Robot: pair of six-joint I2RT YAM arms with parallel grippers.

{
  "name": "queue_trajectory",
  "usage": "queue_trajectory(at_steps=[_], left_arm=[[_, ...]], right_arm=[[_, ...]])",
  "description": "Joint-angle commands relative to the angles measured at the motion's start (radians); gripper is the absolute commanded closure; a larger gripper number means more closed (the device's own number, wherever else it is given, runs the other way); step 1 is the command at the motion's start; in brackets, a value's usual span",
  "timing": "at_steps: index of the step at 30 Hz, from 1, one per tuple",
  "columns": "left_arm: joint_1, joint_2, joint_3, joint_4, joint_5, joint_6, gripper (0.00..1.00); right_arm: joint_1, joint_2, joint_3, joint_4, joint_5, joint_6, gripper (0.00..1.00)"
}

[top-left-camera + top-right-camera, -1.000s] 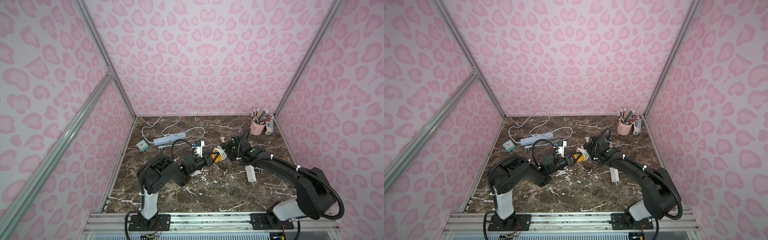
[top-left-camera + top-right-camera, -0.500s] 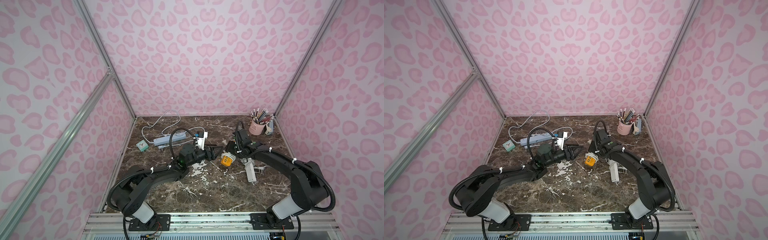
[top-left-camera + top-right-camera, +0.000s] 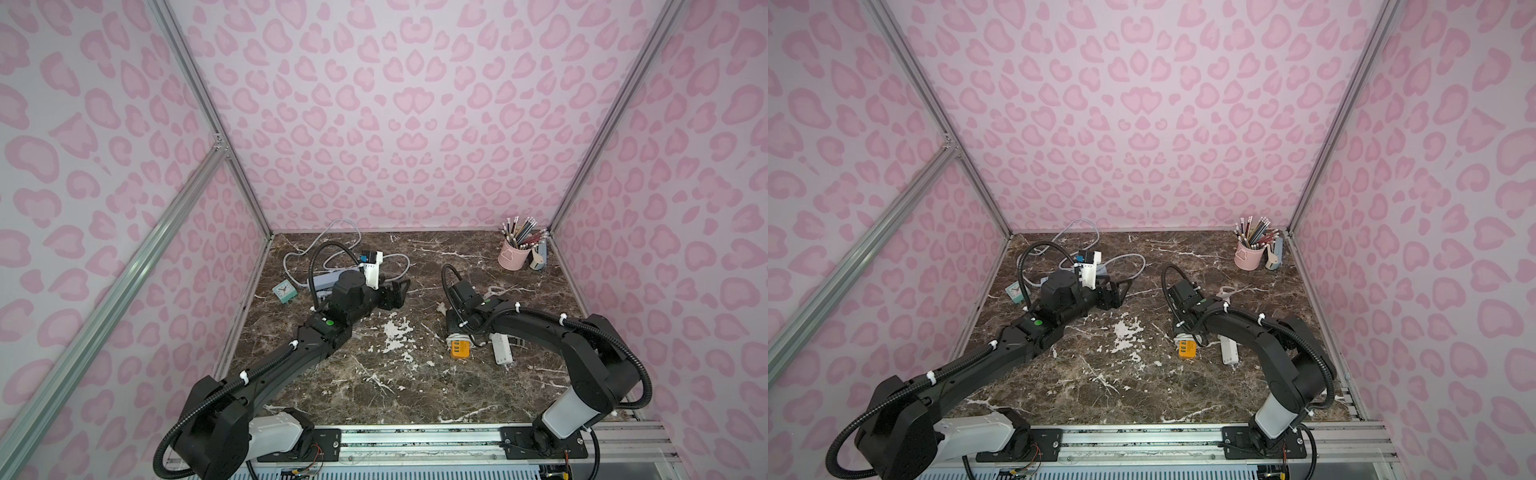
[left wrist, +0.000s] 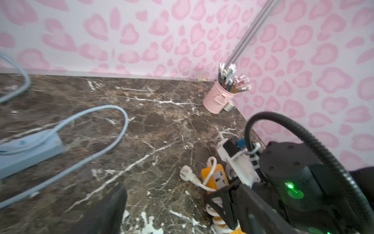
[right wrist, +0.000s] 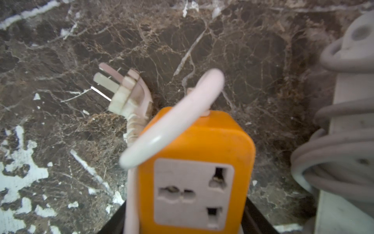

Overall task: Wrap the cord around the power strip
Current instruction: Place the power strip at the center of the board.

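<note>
The orange power strip (image 3: 459,348) (image 3: 1187,349) (image 5: 194,162) lies on the marble table (image 3: 374,386), right of centre. Its white cord (image 5: 174,123) (image 4: 211,212) is coiled around it, and the plug (image 5: 126,97) (image 4: 185,172) rests on the table beside one end. My right gripper (image 3: 457,329) (image 5: 187,204) sits over the strip, one black finger close against each long side; whether they press on it does not show. My left gripper (image 3: 397,293) (image 3: 1116,293) hovers left of centre, open and empty, well apart from the strip. Both of its fingers (image 4: 109,210) show in the left wrist view.
A blue-grey power strip (image 3: 322,283) (image 4: 28,151) with a loose looping cable (image 4: 113,139) lies at the back left, next to a small clock (image 3: 285,289). A white strip with wound cord (image 3: 500,350) (image 5: 344,141) lies right beside the orange one. A pink pencil cup (image 3: 512,257) stands back right.
The orange strip, held up between both grippers a second ago, now lies on the table under the right gripper. The left gripper opened, let go and drew back to the left.
</note>
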Motion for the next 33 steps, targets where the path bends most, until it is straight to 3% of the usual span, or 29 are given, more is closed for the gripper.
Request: queue_trajectory(at_steps=[1,7,14,20,25,28,31,33], left_arm=[[0.03,-0.028,-0.005,-0.016,-0.033,0.034,0.05],[0.064,-0.022,-0.012,-0.005,0.013,0.046,0.06],[0.066,-0.004,-0.01,0.008,0.043,0.048,0.1],[0.101,0.029,0.008,-0.016,0.034,0.055,0.12],[0.241,0.189,0.12,-0.073,0.019,0.099,0.16],[0.31,0.333,0.227,-0.121,0.004,0.144,0.18],[0.384,0.464,0.344,-0.208,0.07,0.15,0.26],[0.401,0.511,0.377,-0.25,0.035,0.183,0.27]], right_arm=[[0.0,-0.014,0.003,0.014,0.058,-0.022,0.28],[-0.009,-0.045,0.055,-0.023,0.044,-0.023,0.11],[-0.027,-0.05,0.081,-0.036,0.02,-0.02,0.09],[-0.031,-0.073,0.124,-0.061,0.089,-0.024,0.08],[-0.031,-0.094,0.225,-0.046,0.143,-0.076,0.08],[-0.025,-0.059,0.257,-0.014,0.124,-0.073,0.11],[0.003,-0.028,0.274,0.031,0.084,-0.059,0.15],[0.029,-0.012,0.285,0.059,0.058,-0.052,0.16]])
